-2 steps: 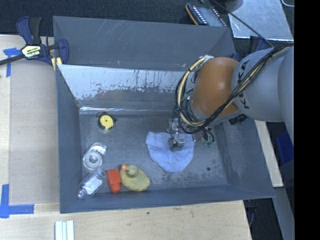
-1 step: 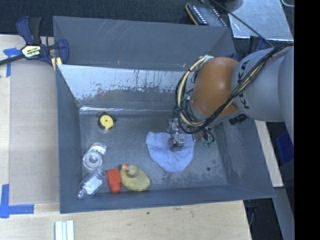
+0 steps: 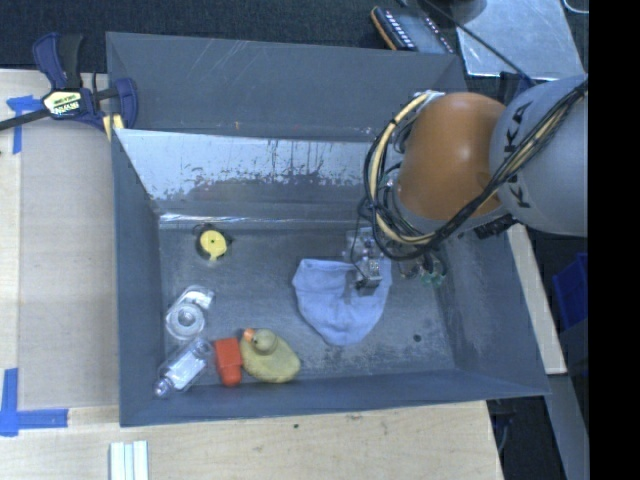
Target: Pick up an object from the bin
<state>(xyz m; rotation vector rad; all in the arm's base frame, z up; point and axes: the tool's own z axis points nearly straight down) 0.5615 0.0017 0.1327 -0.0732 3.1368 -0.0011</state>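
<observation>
My gripper (image 3: 364, 273) reaches down at the right part of the bin floor, its fingertips at the upper right edge of a crumpled light-blue cloth (image 3: 335, 303). The fingers look close together and seem to touch the cloth's edge; whether cloth lies between them I cannot make out.
Near the back left of the floor lies a small yellow round thing (image 3: 212, 244). At the front left are a clear plastic cup or lid (image 3: 186, 316), a clear small bottle (image 3: 182, 370), a red-orange block (image 3: 229, 360) and a yellow-green rubber duck (image 3: 268, 356). The orange-covered wrist hangs over the right side.
</observation>
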